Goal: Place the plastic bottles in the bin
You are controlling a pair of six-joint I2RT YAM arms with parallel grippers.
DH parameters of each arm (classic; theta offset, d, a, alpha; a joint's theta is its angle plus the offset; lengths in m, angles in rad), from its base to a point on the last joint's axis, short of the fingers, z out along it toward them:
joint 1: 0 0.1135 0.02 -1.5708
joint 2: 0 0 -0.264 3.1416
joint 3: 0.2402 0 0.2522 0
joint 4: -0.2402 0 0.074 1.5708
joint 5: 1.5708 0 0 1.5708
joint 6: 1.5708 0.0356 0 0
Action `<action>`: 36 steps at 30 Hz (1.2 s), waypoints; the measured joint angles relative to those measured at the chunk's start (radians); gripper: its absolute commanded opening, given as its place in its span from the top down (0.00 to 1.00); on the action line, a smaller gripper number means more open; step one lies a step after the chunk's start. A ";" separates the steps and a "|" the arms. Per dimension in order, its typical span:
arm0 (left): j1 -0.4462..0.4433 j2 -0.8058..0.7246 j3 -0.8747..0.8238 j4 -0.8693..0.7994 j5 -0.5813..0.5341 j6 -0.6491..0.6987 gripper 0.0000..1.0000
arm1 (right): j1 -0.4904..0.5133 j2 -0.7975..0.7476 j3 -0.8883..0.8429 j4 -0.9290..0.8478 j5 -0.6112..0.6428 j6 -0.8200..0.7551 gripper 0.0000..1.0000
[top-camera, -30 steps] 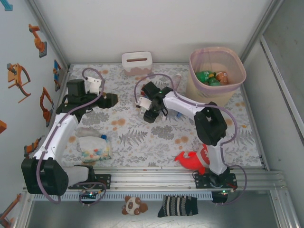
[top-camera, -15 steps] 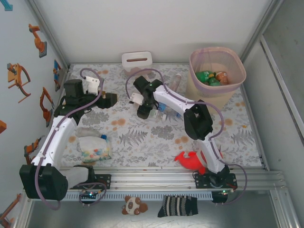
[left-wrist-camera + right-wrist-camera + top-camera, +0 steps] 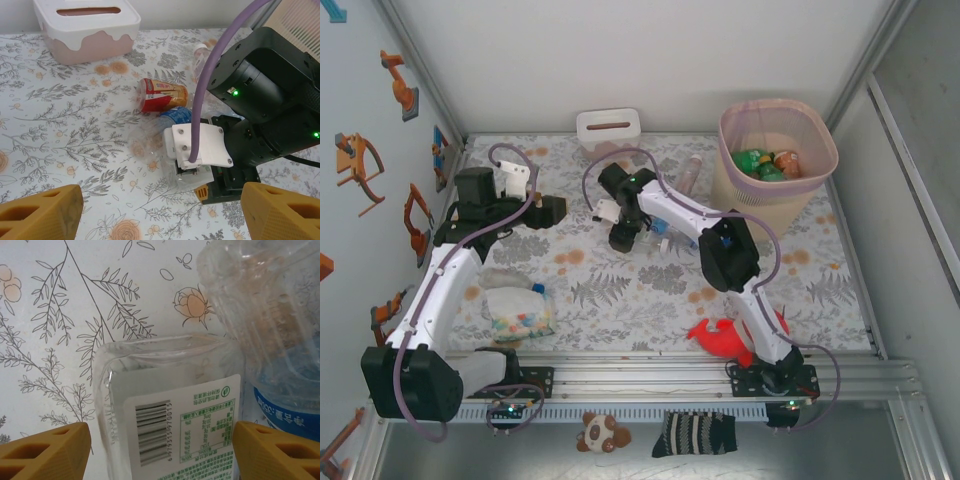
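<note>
Reach was what had changed. Since a second before, the right arm had swung left and further from its base, with its elbow pulled in toward the table's middle. The right gripper point(image 3: 620, 238) had settled over the loose plastic bottles point(image 3: 655, 232) near the centre. The left arm had hardly shifted.

From above, those bottles were mostly hidden under the arm. The bin point(image 3: 820, 190) stood in the far right corner with green and orange bottles point(image 3: 763, 163) inside, and a clear bottle point(image 3: 691, 174) lay just left of it.

The left wrist camera showed the left gripper point(image 3: 160, 215) with its fingers wide apart and nothing between them. Beyond lay a red-and-gold bottle point(image 3: 161, 95), a blue-labelled bottle point(image 3: 177, 115) and the white slotted box point(image 3: 85, 30).

The right wrist camera showed that gripper's fingers point(image 3: 45, 450) spread wide on either side of a clear barcode-labelled bottle point(image 3: 170, 405) lying on the floral cloth. Whether the pads touched it could not be told.
</note>
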 measured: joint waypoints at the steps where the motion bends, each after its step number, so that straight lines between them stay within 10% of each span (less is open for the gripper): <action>1: 0.000 0.000 0.000 0.000 -0.001 0.000 0.18 | 0.000 0.006 0.006 0.002 0.001 -0.002 0.26; 36: 0.000 -0.024 0.000 -0.031 -0.033 0.019 0.18 | 0.010 0.067 0.072 0.034 0.007 -0.013 0.65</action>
